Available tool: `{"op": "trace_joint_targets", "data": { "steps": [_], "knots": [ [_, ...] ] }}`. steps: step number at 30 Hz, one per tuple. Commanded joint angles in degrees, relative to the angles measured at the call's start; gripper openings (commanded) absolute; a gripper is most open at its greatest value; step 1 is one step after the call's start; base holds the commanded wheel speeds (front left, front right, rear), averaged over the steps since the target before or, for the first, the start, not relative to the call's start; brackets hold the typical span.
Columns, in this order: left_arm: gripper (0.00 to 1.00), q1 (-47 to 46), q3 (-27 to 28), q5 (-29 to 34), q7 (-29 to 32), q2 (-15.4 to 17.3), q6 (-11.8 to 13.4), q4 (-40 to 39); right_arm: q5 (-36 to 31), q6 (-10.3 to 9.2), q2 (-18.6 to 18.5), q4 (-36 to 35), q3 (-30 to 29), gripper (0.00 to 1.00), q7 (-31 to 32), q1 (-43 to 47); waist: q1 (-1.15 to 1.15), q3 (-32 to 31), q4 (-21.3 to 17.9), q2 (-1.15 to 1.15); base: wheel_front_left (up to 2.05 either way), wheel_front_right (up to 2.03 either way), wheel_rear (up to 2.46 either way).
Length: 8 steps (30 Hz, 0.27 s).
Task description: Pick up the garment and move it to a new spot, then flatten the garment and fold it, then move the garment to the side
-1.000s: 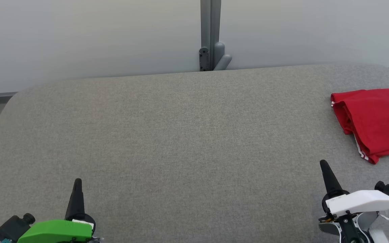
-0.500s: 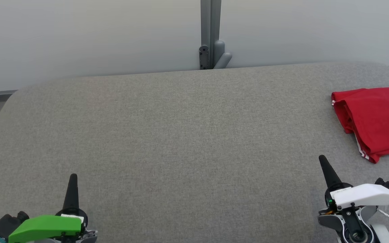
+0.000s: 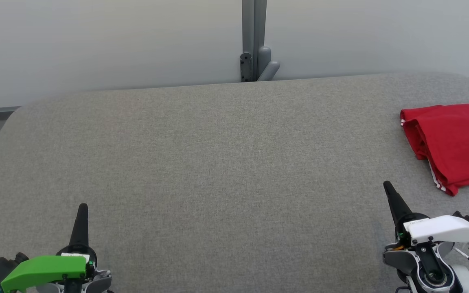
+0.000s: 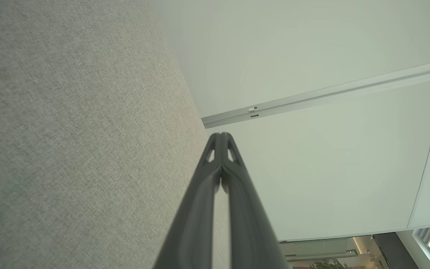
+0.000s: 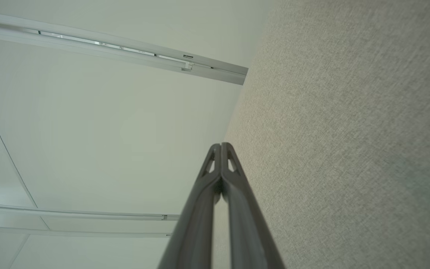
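Garment (image 3: 454, 142) cropped at right edge

A grey fabric-covered table (image 3: 218, 162) with rounded far corners spreads wide. Behind its far edge stands a pale wall (image 3: 96, 40), split by an upright grey post (image 3: 254, 36) near the table's middle.

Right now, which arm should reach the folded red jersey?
Probably right: the right pincer sits near the folded red fabric jersey, both at the grey table's right side; the left pincer is far across.
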Motion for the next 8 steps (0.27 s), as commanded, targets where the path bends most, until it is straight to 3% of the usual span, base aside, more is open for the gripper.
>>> {"op": "trace_joint_targets", "data": {
  "steps": [1,8],
  "knots": [
    [0.00,-1.2,0.5,-1.3,0.3,0.1,-0.5,0.0,1.3,0.03,-0.1,0.0,-0.3,0.00,0.4,-1.2,0.00,0.0,0.0,0.00,0.00,0.00,0.00],
    [0.00,-1.8,1.2,-4.3,1.1,0.0,-0.7,0.3,4.5,0.03,0.0,0.7,-0.7,0.00,1.4,-1.9,0.00,0.2,0.0,0.00,0.00,0.00,0.00]
  ]
}}
